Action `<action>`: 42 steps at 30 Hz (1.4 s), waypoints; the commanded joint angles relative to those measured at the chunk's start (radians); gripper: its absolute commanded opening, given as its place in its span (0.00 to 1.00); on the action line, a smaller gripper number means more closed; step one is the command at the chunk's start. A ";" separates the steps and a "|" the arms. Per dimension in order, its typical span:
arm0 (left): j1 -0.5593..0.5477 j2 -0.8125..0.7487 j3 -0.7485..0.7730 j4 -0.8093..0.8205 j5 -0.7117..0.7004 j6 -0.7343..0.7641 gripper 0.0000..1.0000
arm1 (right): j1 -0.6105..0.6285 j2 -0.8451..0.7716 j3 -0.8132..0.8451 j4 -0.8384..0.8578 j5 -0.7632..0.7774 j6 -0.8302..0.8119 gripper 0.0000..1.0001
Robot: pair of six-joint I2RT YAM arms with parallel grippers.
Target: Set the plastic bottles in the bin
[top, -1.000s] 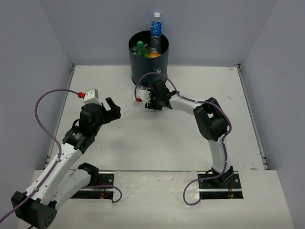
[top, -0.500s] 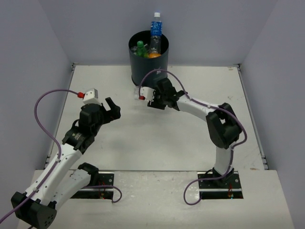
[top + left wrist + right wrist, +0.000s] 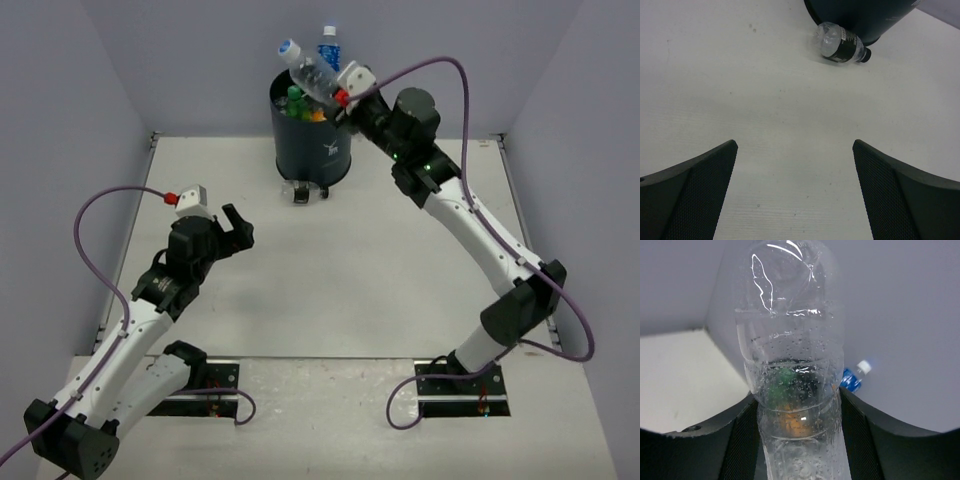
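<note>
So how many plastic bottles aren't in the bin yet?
2. A clear bottle held by the right pincer over the bin; a black-capped bottle lying on the table at the bin's foot. Others may hide behind the bin.

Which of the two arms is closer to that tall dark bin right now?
Right. The right arm holds a clear bottle just above the bin. The left arm hangs over the table nearer the front and to the left, well apart from the bin.

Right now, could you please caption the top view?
Right jaws hold a clear bottle above the bin; another bottle lies beside.
</note>
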 commanded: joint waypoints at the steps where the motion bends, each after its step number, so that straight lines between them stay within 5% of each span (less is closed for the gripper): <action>1: 0.007 0.010 0.022 0.050 -0.005 -0.005 1.00 | -0.043 0.226 0.248 0.116 0.069 0.244 0.21; 9: 0.007 0.043 0.052 0.075 -0.006 0.017 1.00 | -0.090 0.655 0.693 0.230 0.102 0.389 0.29; 16: 0.007 0.043 0.045 0.082 -0.017 0.018 1.00 | -0.117 0.766 0.684 0.242 0.137 0.395 0.32; 28: 0.007 0.034 0.042 0.078 -0.012 0.012 1.00 | -0.137 0.724 0.538 -0.043 0.066 0.451 0.34; 32: 0.007 0.038 0.044 0.080 -0.007 0.013 1.00 | -0.133 0.644 0.414 -0.029 0.010 0.441 0.70; 34: 0.007 0.042 0.043 0.087 0.003 0.011 1.00 | -0.133 0.609 0.388 -0.013 0.009 0.427 0.80; 39: 0.007 0.061 0.040 0.099 0.025 0.002 1.00 | -0.132 0.555 0.396 -0.012 -0.005 0.395 0.98; 42: 0.007 0.071 0.041 0.109 0.037 0.002 1.00 | -0.130 0.534 0.406 0.004 0.007 0.389 0.99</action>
